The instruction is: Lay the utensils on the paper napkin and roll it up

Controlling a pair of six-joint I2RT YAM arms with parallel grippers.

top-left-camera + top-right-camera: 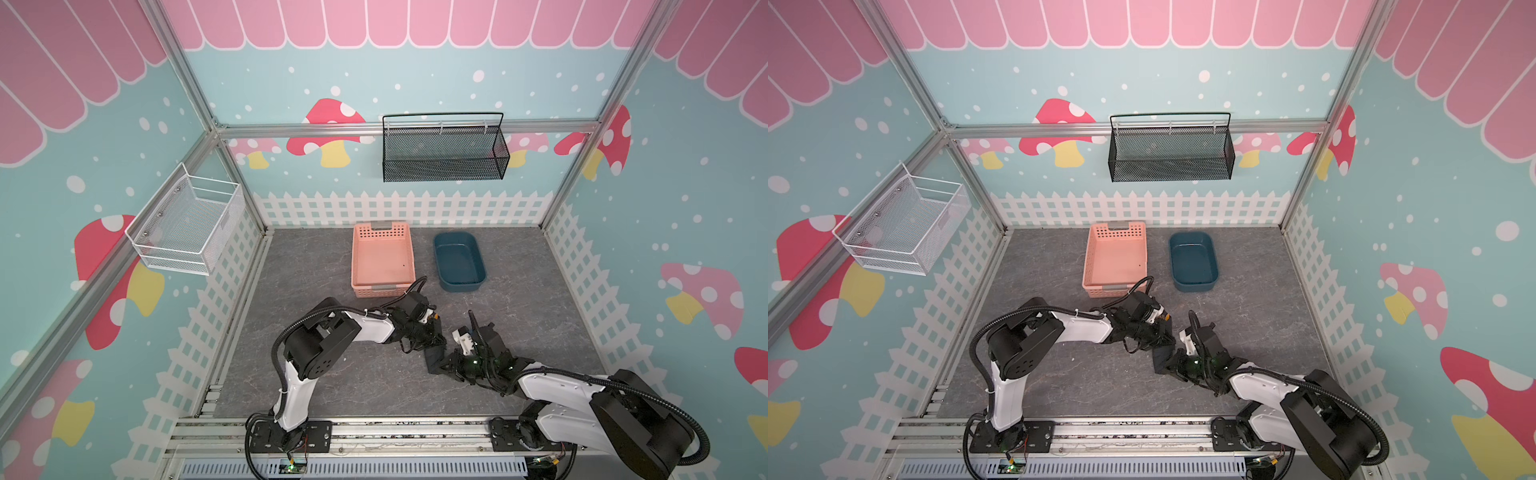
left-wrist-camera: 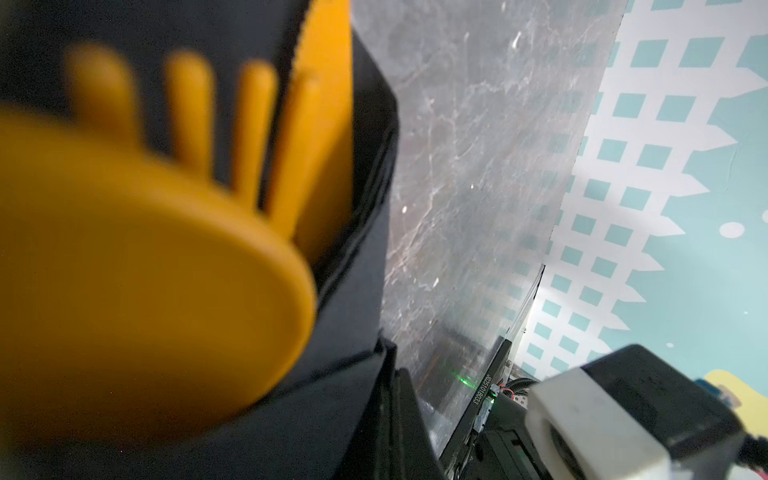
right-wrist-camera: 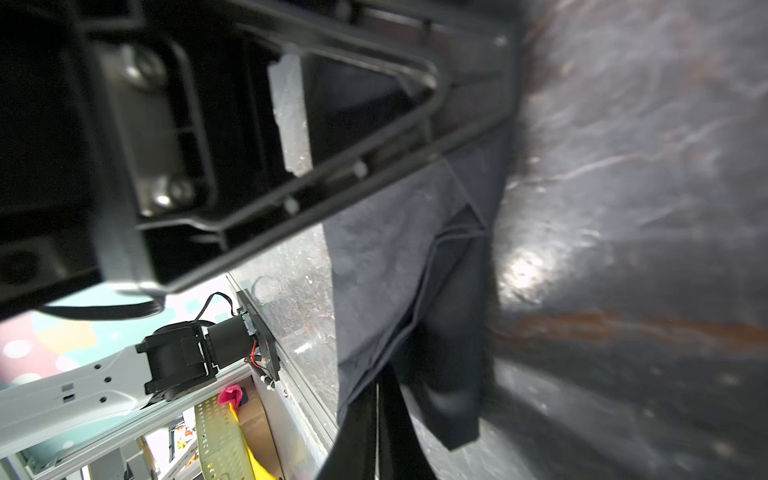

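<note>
Two closed grippers meet over the front middle of the grey marbled tabletop (image 1: 332,365). The left gripper (image 1: 434,341) and the right gripper (image 1: 448,361) both pinch the thin black paper napkin (image 1: 432,361). It is wrapped around an orange-yellow plastic spoon (image 2: 145,270), fork (image 2: 191,108) and knife (image 2: 328,83), whose heads poke out of the wrap close to the left wrist camera. Toward the back edge, a pink perforated plastic basket (image 1: 360,257) and a dark blue oval tub (image 1: 461,286) stand side by side, slightly apart. The left arm's cable crosses the pink basket's front corner. A black mesh basket (image 1: 444,166) and a white wire basket (image 1: 183,232) hang on walls printed with mushrooms and a picket fence.
</note>
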